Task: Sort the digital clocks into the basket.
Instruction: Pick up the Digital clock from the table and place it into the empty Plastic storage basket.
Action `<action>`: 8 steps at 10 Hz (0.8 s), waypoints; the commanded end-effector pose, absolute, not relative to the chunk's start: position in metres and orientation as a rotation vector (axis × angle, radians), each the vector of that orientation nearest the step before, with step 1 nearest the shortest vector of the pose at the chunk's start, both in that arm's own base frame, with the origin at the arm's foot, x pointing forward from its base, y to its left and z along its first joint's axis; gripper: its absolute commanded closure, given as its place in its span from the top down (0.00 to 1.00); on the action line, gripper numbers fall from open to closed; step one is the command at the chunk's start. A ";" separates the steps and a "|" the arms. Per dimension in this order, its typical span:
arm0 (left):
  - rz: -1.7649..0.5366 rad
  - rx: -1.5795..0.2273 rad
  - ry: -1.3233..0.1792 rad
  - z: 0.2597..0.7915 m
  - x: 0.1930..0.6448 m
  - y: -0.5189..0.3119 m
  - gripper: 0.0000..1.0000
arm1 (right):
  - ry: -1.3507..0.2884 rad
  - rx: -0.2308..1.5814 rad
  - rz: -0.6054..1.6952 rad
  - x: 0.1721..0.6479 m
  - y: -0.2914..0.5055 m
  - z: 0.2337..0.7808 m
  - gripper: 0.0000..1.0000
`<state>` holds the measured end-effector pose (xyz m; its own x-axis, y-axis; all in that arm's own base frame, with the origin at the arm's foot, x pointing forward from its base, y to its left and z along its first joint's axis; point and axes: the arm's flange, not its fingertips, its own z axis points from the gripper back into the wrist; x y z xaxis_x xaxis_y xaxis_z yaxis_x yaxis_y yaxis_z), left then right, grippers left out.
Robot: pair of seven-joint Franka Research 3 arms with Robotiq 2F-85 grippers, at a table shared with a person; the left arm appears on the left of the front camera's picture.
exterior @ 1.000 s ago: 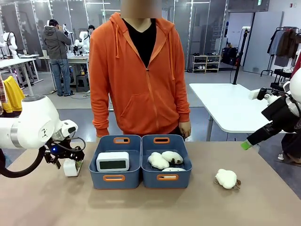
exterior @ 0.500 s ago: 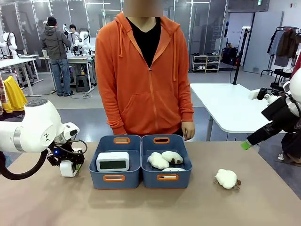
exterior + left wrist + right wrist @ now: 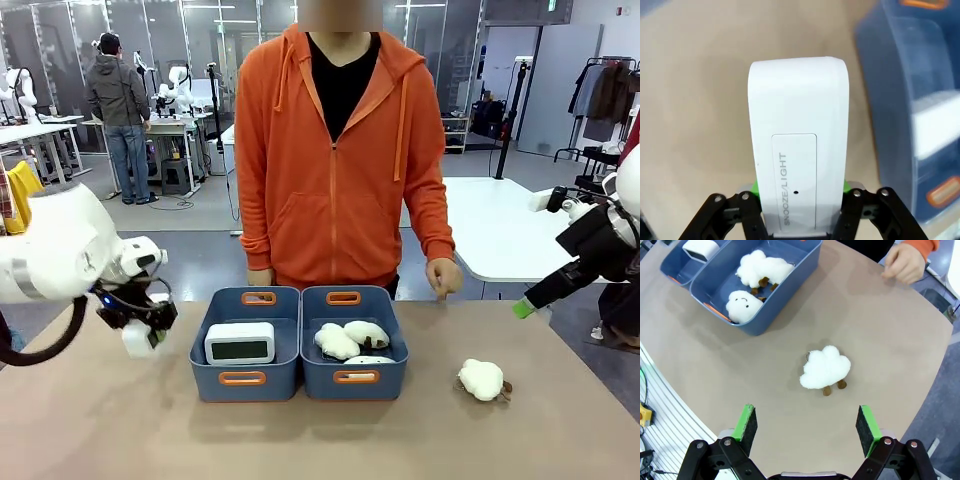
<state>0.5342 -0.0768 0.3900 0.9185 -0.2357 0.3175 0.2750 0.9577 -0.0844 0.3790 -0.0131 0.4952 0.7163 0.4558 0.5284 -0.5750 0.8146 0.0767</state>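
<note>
One white digital clock hangs above the table, left of the tubs, with my left gripper shut on it. The left wrist view has its top, printed SNOOZE/LIGHT, as the clock pinched between the green pads of my left gripper. The dark blue basket holds a second digital clock, screen facing me; this basket lies to the right in the left wrist view. My right gripper hovers high at the table's right edge. From its own wrist camera, my right gripper stands open with nothing between its fingers.
The adjoining tub holds cream plush toys. Another plush toy lies on the table at the right, under my right gripper as the plush. A person in an orange hoodie stands at the far side, one hand over the table.
My left gripper has shut on the clock and lifted it off the table, up and slightly left. The person has stepped to the right. The right arm has not moved.
</note>
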 end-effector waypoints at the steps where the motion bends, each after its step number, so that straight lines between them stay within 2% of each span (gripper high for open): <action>1: -0.465 -0.224 -0.374 0.442 0.508 -0.027 0.00 | -0.505 0.235 0.561 0.378 -0.012 0.495 1.00; 3: -0.612 -0.333 -0.457 0.463 0.500 -0.043 0.00 | -0.505 0.235 0.561 0.378 -0.012 0.495 1.00; 6: -0.848 -0.343 -0.527 0.464 0.498 -0.103 0.00 | -0.505 0.235 0.561 0.378 -0.012 0.495 1.00; 8: -0.896 -0.240 -0.521 0.445 0.512 -0.159 0.00 | -0.505 0.235 0.561 0.378 -0.012 0.495 1.00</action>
<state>0.4942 -0.1487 0.4541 0.5326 -0.6625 0.5268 0.7959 0.6037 -0.0454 0.3790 -0.0130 0.4951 0.7163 0.4558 0.5283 -0.5750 0.8145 0.0770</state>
